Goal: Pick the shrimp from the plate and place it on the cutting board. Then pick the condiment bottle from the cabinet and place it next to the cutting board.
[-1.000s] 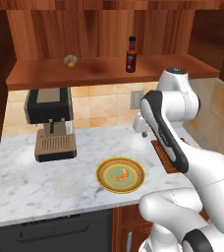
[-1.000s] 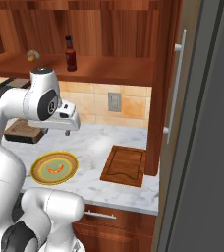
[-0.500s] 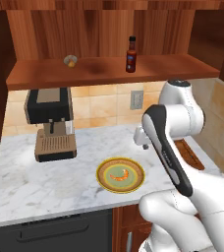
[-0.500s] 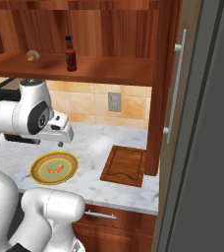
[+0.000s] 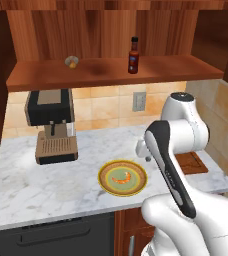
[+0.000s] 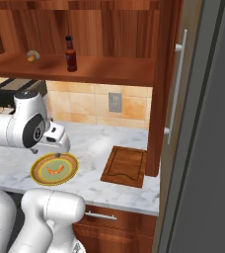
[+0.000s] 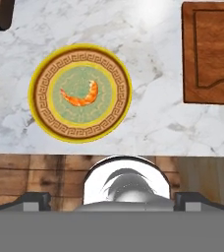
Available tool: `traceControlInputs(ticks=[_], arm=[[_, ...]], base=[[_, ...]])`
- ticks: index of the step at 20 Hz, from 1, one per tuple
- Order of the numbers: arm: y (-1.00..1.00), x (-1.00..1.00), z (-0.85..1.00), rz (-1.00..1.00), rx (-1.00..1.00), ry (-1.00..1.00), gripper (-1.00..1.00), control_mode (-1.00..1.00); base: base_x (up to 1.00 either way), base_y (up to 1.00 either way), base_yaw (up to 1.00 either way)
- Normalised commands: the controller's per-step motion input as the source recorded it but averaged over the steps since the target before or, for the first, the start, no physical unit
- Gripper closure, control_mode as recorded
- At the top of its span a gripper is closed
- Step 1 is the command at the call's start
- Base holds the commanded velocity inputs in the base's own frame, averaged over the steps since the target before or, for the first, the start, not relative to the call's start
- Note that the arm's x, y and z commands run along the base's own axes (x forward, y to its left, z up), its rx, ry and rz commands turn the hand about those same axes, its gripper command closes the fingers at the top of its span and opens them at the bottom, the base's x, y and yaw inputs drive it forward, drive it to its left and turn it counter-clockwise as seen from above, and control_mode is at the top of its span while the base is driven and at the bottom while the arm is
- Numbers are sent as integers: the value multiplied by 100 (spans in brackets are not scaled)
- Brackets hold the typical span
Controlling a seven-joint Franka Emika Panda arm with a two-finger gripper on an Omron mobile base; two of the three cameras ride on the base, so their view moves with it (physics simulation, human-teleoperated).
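The small orange shrimp (image 7: 81, 96) lies curled on the pale green centre of the yellow-rimmed plate (image 7: 44, 117), near the counter's front edge. To its right the dark wooden cutting board (image 7: 210, 54) rests flat with nothing on it. My gripper (image 7: 113, 199) hangs above the counter, off the plate's right side, open, with its fingertips (image 7: 34, 200) wide apart and nothing between them. From the base, the gripper (image 6: 58, 148) sits just above the plate's (image 6: 37, 174) far rim. The condiment bottle (image 5: 133, 55) stands upright on the cabinet shelf (image 5: 101, 75). My arm covers part of the cutting board (image 5: 192, 163).
A black and brown coffee machine (image 5: 53, 126) stands at the counter's left. A small round yellowish object (image 5: 72, 61) lies on the shelf, left of the bottle. A tall wooden panel and a grey door (image 6: 203, 123) close off the right side beyond the board.
The hand has come down toward the plate. The shrimp, board and bottle have not moved, and the jaws have stayed wide.
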Motion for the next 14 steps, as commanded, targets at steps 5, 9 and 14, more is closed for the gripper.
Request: traceControlInputs(ticks=[5, 9, 14], arm=[[5, 0, -25, -7, 0, 0, -100, -100], [0, 0, -24, -9, 0, -1, -100, -100], [2, 0, -26, -11, 0, 0, -100, -100]], base=[[0, 0, 0], [0, 0, 0], [0, 0, 0]])
